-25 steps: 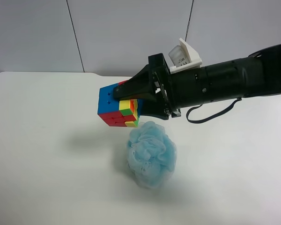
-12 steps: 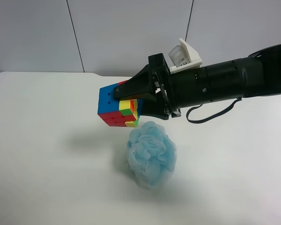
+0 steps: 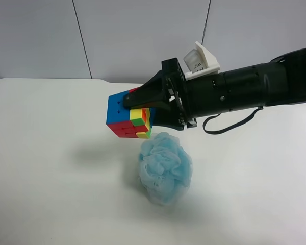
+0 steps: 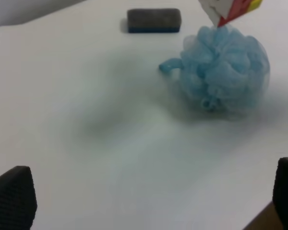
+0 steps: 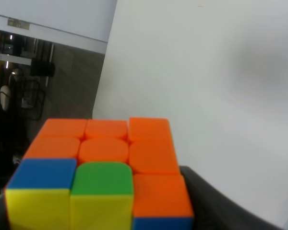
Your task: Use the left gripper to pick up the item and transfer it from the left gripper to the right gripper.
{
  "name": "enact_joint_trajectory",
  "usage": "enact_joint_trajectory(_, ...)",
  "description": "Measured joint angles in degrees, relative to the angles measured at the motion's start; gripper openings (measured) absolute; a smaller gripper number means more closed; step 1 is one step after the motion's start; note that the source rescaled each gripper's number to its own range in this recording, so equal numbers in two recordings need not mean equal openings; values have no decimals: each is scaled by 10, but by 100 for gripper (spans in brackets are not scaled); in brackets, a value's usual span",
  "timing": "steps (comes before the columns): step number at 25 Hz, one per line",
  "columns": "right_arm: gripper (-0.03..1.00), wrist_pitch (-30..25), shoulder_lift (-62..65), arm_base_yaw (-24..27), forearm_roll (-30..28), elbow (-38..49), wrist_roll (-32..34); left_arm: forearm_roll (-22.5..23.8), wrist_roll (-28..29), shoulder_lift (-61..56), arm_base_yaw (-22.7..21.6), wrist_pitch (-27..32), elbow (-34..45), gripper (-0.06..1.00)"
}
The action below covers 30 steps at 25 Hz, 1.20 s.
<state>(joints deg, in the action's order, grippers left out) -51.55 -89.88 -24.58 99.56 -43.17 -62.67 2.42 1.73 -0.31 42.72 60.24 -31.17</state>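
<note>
The multicoloured puzzle cube [image 3: 126, 118] hangs in the air above the white table [image 3: 51, 168], just above and beside the pale blue mesh puff [image 3: 164, 167]. My right gripper [image 3: 140, 113], on the black arm with the white clip coming in from the exterior high view's right, is shut on the cube. The right wrist view shows the cube [image 5: 101, 167] close up, with one dark finger [image 5: 221, 206] beside it. In the left wrist view my left gripper [image 4: 149, 201] is open and empty, high over the table. One corner of the cube [image 4: 230, 8] shows there. The left arm is out of the exterior high view.
The mesh puff [image 4: 223, 69] sits on the table ahead of the left gripper. A flat grey eraser block [image 4: 153, 20] lies beyond it. A grey panelled wall [image 3: 143, 35] stands behind the table's far edge.
</note>
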Motion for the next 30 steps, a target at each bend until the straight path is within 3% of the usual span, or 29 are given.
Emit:
enact_joint_trajectory(13, 0, -1, 0, 0, 0, 0, 0, -7, -4, -1, 0, 2, 22, 100)
enact_joint_trajectory(17, 0, 7, 0, 0, -35, -27, 16, -7, -4, -1, -48, 1, 22, 100)
enact_joint_trajectory(21, 0, 21, 0, 0, -146, -78, 84, -7, -5, -1, -146, 1, 22, 100)
enact_joint_trajectory(26, 0, 53, 0, 0, -388, -152, 246, -7, -5, -1, -280, 1, 22, 100)
enact_joint_trajectory(30, 0, 37, 0, 7, -574, -203, 382, -7, -5, -1, -351, 1, 22, 100)
